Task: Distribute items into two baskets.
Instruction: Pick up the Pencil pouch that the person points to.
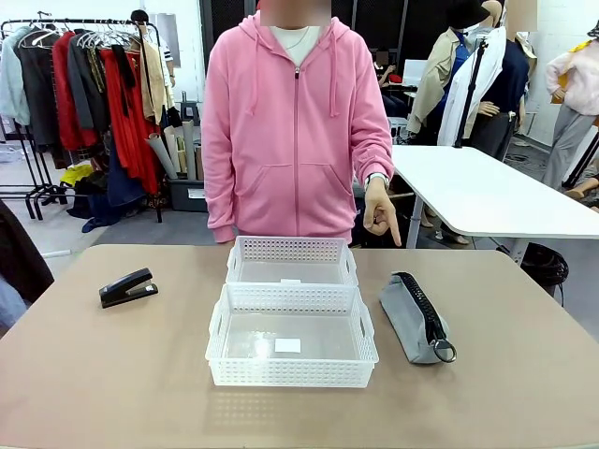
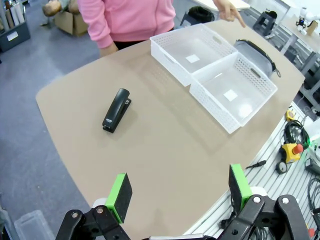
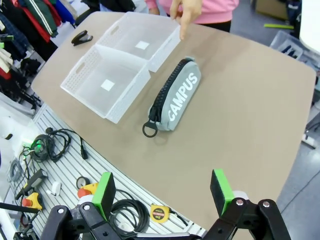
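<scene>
Front view: you have the stapler (image 1: 128, 287) lying left of the two baskets (image 1: 292, 297), the pouch (image 1: 412, 318) just right of them, and a person's hand (image 1: 382, 213) pointing down beyond it. Left wrist view: your left end effector (image 2: 179, 191) is spread over the surface (image 2: 165, 150). Right wrist view: your right end effector (image 3: 162, 191) is spread, holding nothing.

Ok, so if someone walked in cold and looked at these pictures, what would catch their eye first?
Probably the person in the bright pink hoodie at the far side of the table, one hand pointing a finger downward. Next, mid-table, the near basket and far basket, white, one behind the other and holding neither item. A black stapler lies to their left and a grey pouch marked CAMPUS to their right.
</scene>
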Motion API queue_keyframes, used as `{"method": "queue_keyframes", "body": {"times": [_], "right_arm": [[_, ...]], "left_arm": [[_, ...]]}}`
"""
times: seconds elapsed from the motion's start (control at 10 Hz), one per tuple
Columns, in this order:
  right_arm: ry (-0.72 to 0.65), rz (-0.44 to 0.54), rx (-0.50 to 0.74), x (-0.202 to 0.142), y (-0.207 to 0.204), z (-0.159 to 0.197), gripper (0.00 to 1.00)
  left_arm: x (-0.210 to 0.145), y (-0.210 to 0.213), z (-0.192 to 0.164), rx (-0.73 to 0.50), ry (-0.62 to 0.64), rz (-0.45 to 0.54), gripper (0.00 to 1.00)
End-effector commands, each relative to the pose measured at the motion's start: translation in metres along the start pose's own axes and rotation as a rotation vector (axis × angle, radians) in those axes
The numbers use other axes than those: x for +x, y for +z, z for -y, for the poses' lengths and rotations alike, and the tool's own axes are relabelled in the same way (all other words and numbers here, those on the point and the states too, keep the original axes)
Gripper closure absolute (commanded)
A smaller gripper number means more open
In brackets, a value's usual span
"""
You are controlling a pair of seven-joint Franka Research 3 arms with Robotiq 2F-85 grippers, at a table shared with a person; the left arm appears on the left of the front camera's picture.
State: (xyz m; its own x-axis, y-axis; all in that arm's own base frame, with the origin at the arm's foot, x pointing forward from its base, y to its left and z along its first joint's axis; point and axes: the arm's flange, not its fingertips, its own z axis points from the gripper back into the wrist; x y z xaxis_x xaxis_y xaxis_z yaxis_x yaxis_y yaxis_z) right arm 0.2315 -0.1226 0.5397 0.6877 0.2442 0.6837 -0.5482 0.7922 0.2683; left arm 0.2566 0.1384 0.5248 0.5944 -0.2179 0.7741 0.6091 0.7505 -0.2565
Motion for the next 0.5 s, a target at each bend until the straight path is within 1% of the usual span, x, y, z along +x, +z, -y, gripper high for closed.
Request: {"method": "queue_keyframes", "body": {"times": [0.0, 0.4], "right_arm": [[-0.030, -0.013, 0.002, 0.015, -0.014, 0.000, 0.00], [-0.137, -0.122, -0.065, 0.066, -0.072, 0.008, 0.00]], "left_arm": [[0.001, 0.000, 0.000, -0.001, -0.002, 0.004, 0.00], [0.001, 0.000, 0.000, -0.001, -0.002, 0.004, 0.00]]}}
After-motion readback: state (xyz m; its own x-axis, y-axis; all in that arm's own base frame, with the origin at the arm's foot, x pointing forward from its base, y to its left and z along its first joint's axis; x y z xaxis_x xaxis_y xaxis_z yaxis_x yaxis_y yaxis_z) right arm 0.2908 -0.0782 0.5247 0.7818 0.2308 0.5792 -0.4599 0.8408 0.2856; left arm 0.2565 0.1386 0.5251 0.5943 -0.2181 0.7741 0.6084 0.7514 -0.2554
